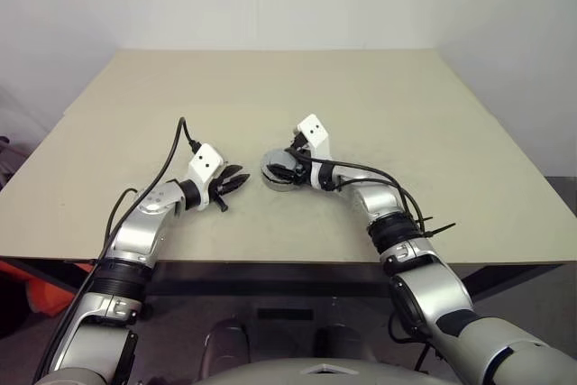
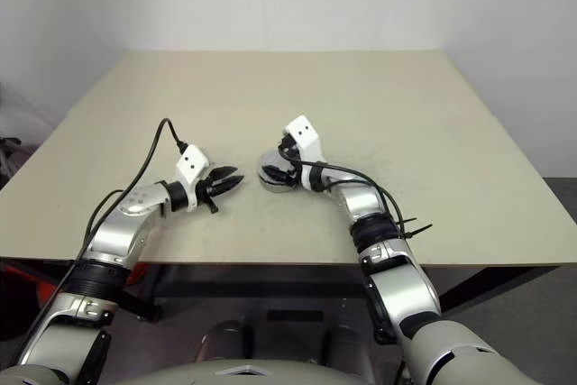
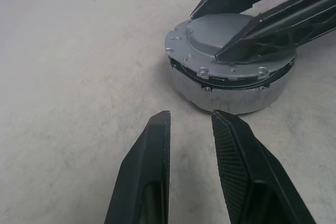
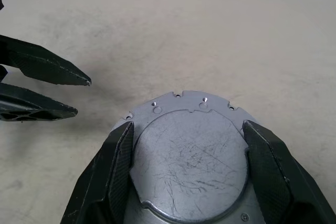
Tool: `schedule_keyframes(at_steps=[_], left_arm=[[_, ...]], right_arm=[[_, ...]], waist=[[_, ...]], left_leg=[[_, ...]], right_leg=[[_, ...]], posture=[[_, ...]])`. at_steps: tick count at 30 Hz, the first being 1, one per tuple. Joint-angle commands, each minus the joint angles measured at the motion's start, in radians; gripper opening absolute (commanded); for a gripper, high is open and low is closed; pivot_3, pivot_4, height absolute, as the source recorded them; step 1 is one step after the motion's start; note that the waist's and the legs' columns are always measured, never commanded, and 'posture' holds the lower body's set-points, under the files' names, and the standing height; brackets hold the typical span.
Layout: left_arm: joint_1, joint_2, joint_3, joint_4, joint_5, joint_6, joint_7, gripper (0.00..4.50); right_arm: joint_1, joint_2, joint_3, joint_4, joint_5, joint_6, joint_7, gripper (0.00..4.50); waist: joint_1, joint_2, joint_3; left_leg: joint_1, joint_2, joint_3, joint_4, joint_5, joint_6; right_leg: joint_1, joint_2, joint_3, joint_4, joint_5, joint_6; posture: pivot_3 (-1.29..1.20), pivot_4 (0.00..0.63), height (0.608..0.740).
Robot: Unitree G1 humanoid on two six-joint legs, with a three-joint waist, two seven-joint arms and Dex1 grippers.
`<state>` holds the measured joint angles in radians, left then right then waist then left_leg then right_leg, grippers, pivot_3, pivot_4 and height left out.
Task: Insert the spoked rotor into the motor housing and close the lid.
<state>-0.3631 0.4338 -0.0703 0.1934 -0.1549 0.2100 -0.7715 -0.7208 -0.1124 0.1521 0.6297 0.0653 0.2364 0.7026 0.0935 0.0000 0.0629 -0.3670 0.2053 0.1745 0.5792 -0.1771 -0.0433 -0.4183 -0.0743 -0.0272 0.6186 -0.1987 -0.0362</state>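
Near the front edge of the table point(image 1: 469, 132), at about seven o'clock from its middle, the left gripper point(image 1: 236, 183) is held just above the surface with its fingers a little apart and nothing between them, pointing towards three o'clock at the assembly close by. Just beyond, at about six o'clock from the table's middle, the motor housing point(image 3: 231, 94) is seen resting on the table with the lid point(image 4: 190, 150) seated on top, a thin dark seam showing between them; the spoked rotor is judged to be already inside. The right gripper point(image 4: 189, 171) is spread wide across the lid, a finger at either side of its raised centre, though a firm grip cannot be confirmed. For the closing to be done well, the lid's notched rim should be lined up with the housing and pressed down evenly. The right forearm is angled in from five o'clock, its wrist bent towards nine o'clock and tipped slightly down.
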Motion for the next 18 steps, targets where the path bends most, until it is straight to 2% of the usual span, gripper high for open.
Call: schedule_keyframes(at_steps=[1, 18], left_arm=[[-0.008, 0.005, 0.012, -0.029, -0.006, 0.001, 0.005, 1.33], [-0.006, 0.005, 0.013, -0.031, -0.007, 0.003, 0.011, 1.33]], right_arm=[[0.003, -0.015, 0.023, -0.034, -0.025, -0.042, 0.008, 3.16], [-0.014, 0.003, 0.034, 0.073, -0.051, -0.053, 0.003, 3.16]], waist=[[0.000, 0.000, 0.000], [-0.002, 0.000, 0.000]], left_leg=[[0.000, 0.000, 0.000, 0.000, 0.000, 0.000], [0.001, 0.000, 0.000, 0.000, 0.000, 0.000]], right_leg=[[0.000, 0.000, 0.000, 0.000, 0.000, 0.000], [0.000, 0.000, 0.000, 0.000, 0.000, 0.000]], posture=[[0.00, 0.000, 0.740], [0.00, 0.000, 0.740]])
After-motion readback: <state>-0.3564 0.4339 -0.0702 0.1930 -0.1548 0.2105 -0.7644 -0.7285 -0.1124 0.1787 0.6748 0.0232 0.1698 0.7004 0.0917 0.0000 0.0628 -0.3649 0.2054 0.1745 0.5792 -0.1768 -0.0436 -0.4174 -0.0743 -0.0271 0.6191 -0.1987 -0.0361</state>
